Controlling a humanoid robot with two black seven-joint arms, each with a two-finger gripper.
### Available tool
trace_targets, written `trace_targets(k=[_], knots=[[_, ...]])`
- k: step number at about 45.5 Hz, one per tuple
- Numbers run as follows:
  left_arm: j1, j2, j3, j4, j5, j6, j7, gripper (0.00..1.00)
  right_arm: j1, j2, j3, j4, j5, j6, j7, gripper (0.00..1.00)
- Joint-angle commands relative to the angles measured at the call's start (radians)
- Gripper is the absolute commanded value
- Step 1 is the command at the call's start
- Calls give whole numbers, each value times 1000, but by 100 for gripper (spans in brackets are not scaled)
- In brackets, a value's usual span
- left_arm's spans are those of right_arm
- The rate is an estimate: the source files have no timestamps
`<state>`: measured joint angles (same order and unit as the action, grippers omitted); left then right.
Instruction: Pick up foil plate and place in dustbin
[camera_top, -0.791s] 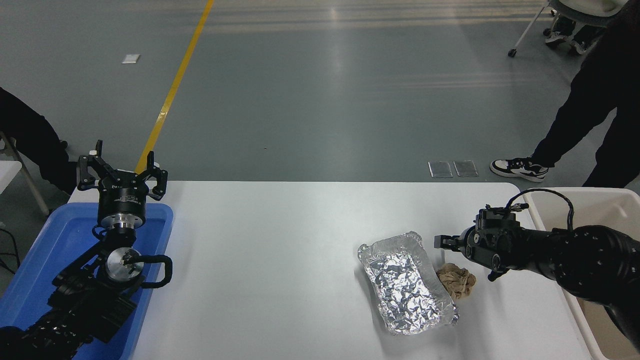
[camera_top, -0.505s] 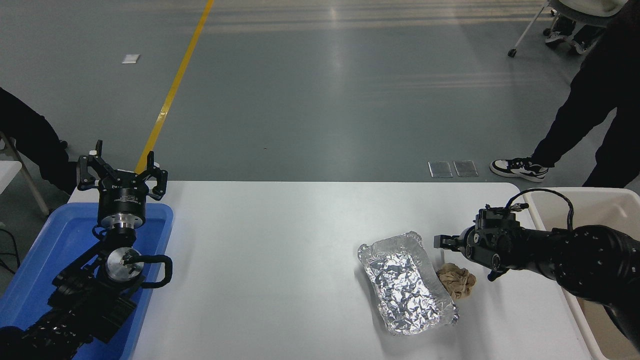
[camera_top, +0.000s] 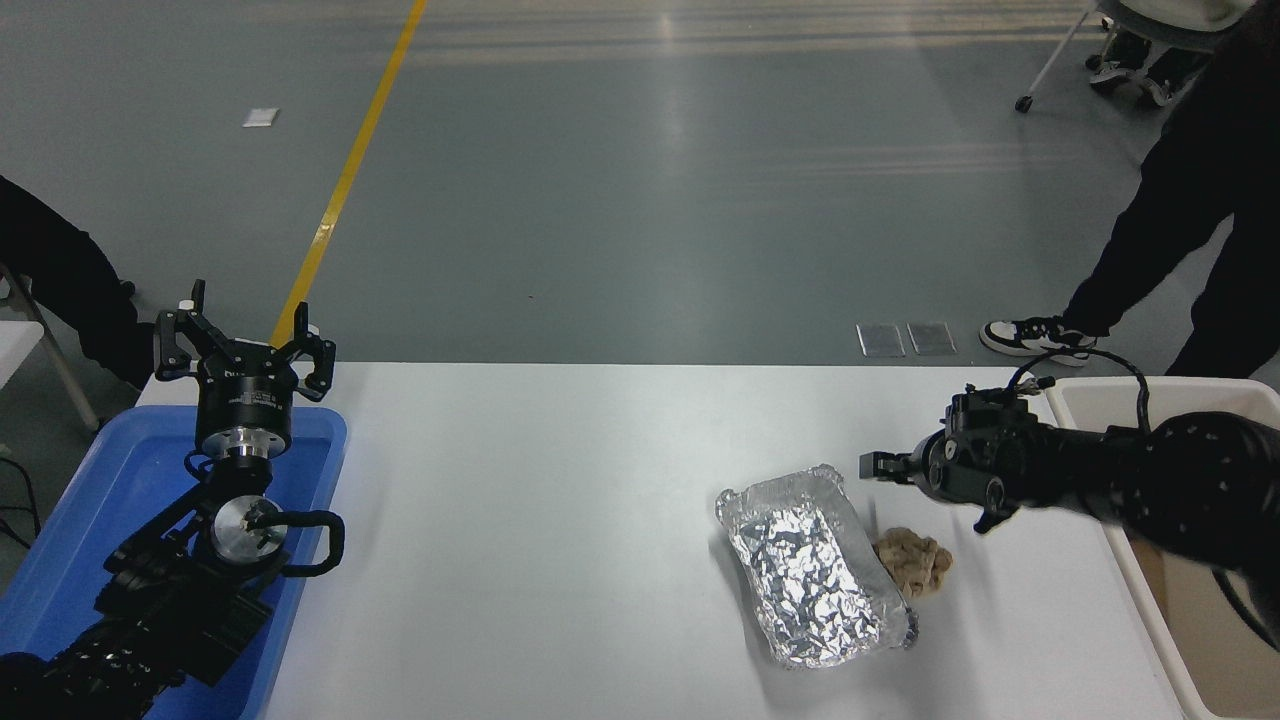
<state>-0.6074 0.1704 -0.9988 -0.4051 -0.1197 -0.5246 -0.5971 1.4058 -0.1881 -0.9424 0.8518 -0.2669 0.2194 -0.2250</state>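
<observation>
I am seeing the white bench (camera_top: 560, 520) carrying the dustbin (camera_top: 1110, 540) at its right edge and a blue tray (camera_top: 70, 540) at its left. The foil plate (camera_top: 812, 566) is lying flat right of centre, a paper ball (camera_top: 914, 562) touching it. My right gripper (camera_top: 868, 467) is hovering just beyond the plate; I cannot tell whether it is open or closed. My left gripper (camera_top: 243, 345) is resting spread, holding nothing, over the tray.

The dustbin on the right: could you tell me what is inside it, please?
Only part of the dustbin shows: a bare beige interior at its lower right. The right arm lies across it and the picture's edge cuts it off, so the rest is hidden. The foil plate lies on the table.
</observation>
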Motion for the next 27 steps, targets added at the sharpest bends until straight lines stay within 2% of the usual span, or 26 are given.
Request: trace_targets(k=[1,6,14,21,27], knots=[[0,1,0,0,0,0,-1,99,338,-146,-9,298,0,142,-2,100],[0,1,0,0,0,0,0,99,490,-191,-9,415,1,234,-2,100],[1,1,0,0,0,0,-1,99,699,-223,-9,613,3,287,-2,100],[0,1,0,0,-1,0,-1,99,795,-222,-12,716,5,347,-1,100],[0,1,0,0,-1,2,-1,99,878,-166,-9,793,26,377,7,100]])
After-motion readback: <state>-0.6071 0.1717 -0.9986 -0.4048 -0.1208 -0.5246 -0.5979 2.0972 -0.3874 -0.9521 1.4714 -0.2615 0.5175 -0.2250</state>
